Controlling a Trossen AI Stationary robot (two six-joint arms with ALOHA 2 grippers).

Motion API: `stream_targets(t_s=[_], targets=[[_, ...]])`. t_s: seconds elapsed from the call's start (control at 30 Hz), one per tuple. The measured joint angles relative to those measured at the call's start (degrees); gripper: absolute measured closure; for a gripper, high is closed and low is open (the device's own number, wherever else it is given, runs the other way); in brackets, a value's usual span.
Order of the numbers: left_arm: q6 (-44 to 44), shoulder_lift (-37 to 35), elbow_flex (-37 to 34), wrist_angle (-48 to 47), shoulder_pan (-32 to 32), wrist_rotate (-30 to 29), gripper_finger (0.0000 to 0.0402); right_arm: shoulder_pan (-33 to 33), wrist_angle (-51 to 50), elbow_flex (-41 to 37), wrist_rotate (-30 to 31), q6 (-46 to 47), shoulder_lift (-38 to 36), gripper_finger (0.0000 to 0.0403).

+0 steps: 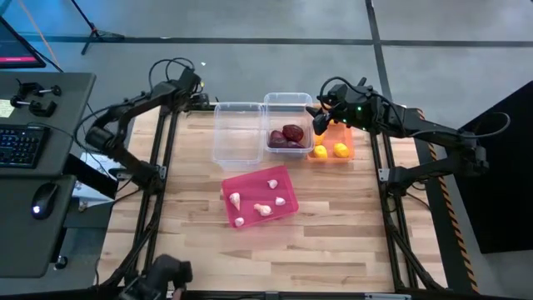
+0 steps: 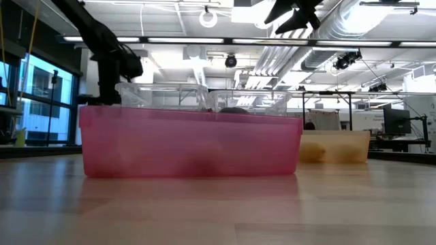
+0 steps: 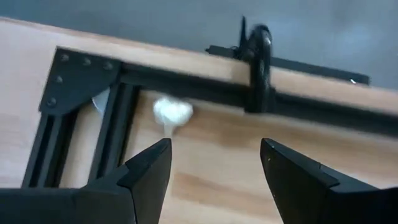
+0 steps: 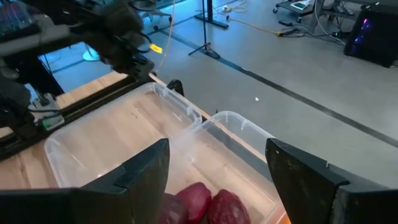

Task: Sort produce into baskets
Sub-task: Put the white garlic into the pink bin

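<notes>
Wooden slatted table [image 1: 333, 242] on a grey concrete floor, desk with keyboard [image 1: 18, 146] and mouse [image 1: 43, 200] off to the left.

Four bins grouped mid-table. Far row, left to right: clear bin [image 1: 237, 133] with nothing visible inside, second clear bin [image 1: 289, 107] touching it and holding dark red-purple beets [image 1: 287, 136], orange bin [image 1: 346, 135] just beside that with two yellow-orange lemons [image 1: 331, 151] at its near end. Nearer, slightly tilted: pink bin [image 1: 250, 185] with five white garlic bulbs [image 1: 263, 208] scattered inside.

Right gripper [image 1: 319, 123] raised over the seam between the beet bin and the orange bin, fingers [image 4: 143, 174] spread apart, nothing between them; beets [image 4: 211, 202] directly below in the right wrist view.

Left gripper [image 1: 190, 87] at the far left corner of the table, by the black frame rail [image 3: 186, 84], fingers [image 3: 149, 171] apart and empty. One more garlic bulb [image 3: 171, 112] lying loose on the wood just past those fingers, beside the rail, outside every bin.

Seen level across the table: pink bin [image 2: 191, 143] in front, clear bins behind, orange bin [image 2: 337, 146] to the right.
</notes>
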Motion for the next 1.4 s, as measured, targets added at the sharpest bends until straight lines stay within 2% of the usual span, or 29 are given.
stream_targets(t_s=[0.23,0.37,0.53,0.7,0.87,1.23,1.4], targets=[[-2.0,9.1,4.7,-2.9,2.6,1.9,0.0176,0.0,0.2,0.0,-0.3,-1.7,0.0,0.0146],[-4.9,11.5,6.3,-3.8,2.7,-0.3,0.0180,0.0,0.2,0.0,-0.3,-2.6,0.0,0.0146],[-5.7,11.6,6.4,-3.5,2.8,-1.1,0.0185,0.0,0.2,0.0,-0.3,-1.0,0.0,0.0146],[-9.2,11.7,6.4,-1.7,3.4,-2.7,0.0194,0.0,0.2,0.0,2.7,-1.1,0.0,0.0146],[-12.5,11.7,6.4,-1.1,4.1,-3.0,0.0202,-1.0,0.2,0.0,2.9,-3.9,0.0,0.0146],[-16.2,14.6,6.4,-1.4,4.5,-1.0,0.0226,-3.9,-0.5,0.0,-1.4,-7.1,0.0,0.0146],[-22.6,14.9,6.4,-0.3,4.8,-2.8,0.0234,-5.1,-0.5,0.0,-1.9,-8.1,0.0,0.0146]])
